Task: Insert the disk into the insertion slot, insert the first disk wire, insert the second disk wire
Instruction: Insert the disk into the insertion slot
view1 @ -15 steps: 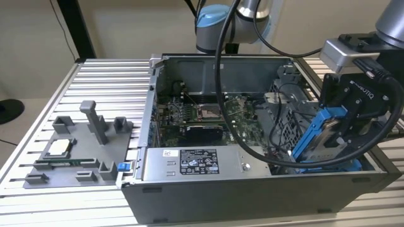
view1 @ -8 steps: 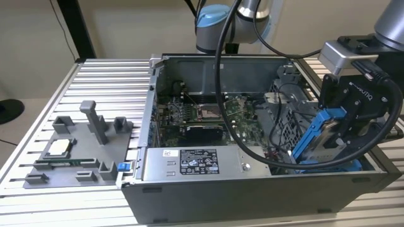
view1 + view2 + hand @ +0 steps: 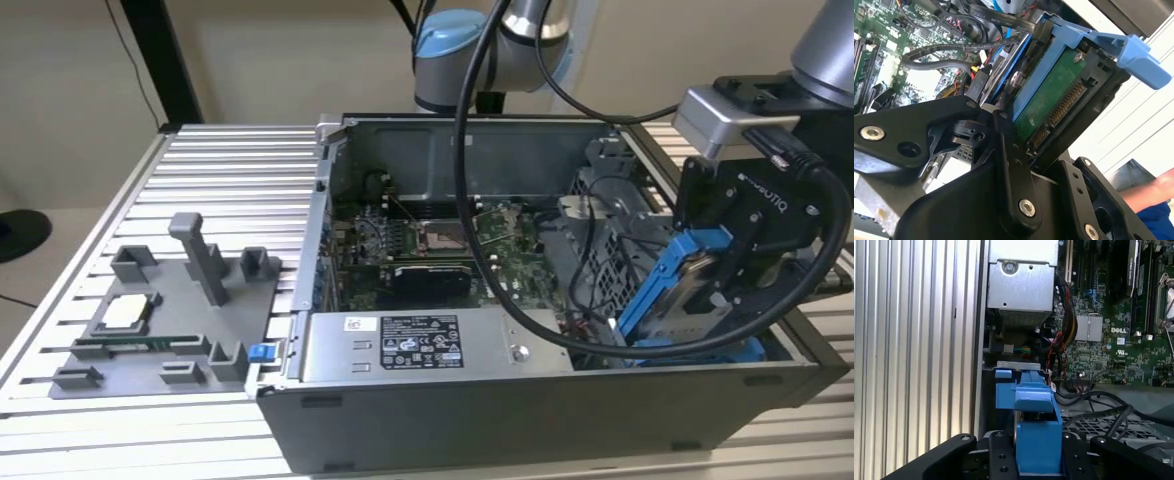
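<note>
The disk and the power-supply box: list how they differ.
The disk is framed in bright blue plastic; the power-supply box is grey metal. The disk is held tilted on edge in the gripper; the box lies flat inside the computer case. The disk is slim, the box bulky. Both are rectangular.

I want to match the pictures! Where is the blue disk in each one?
Exterior view: disk tilted in the gripper, at the exterior view's right.
Second wrist view: disk, green underside showing.
First wrist view: disk edge-on, facing the silver box.
Shared landmark: green motherboard.

Open computer case (image 3: 534, 425), motherboard (image 3: 505, 232), grey fixture tray (image 3: 171, 312)
</note>
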`<state>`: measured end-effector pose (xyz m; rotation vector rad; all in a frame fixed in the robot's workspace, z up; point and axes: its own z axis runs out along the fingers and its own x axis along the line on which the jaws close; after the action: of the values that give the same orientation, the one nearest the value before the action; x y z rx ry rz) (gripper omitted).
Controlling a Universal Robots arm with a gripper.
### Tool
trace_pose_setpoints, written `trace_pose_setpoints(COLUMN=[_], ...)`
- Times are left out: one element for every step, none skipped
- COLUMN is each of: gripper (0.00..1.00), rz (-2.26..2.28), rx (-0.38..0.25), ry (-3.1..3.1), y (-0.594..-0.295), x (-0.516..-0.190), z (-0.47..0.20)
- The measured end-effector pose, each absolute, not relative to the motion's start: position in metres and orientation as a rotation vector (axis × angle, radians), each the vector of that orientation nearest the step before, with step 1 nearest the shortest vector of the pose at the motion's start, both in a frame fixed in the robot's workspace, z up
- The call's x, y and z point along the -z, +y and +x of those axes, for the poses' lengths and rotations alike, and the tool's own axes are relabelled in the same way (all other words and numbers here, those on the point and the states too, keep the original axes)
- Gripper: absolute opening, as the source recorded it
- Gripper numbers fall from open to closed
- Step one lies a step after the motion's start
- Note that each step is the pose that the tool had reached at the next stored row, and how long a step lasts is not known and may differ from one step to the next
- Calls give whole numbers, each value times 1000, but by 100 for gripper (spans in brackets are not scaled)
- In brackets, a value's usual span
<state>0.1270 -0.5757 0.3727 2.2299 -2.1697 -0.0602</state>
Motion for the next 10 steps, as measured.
trace_pose_setpoints(gripper=[0,0,0,0,100,100,100,100,100,100], rz=[2230,2230,2230,2230,2230,2230,2230,2230,2230,2230], rx=[60,60,60,60,60,60,60,60,60,60], ry=[-2170,-2170,-2170,-2170,-2170,-2170,-2170,-2170,-2170,-2170], y=[-576,-576,-576,-576,-576,-576,-576,-576,-576,-576], x=[-373,-373,-373,-373,-373,-373,-373,-373,-373,-373], z=[127,127,127,127,127,127,127,127,127,127])
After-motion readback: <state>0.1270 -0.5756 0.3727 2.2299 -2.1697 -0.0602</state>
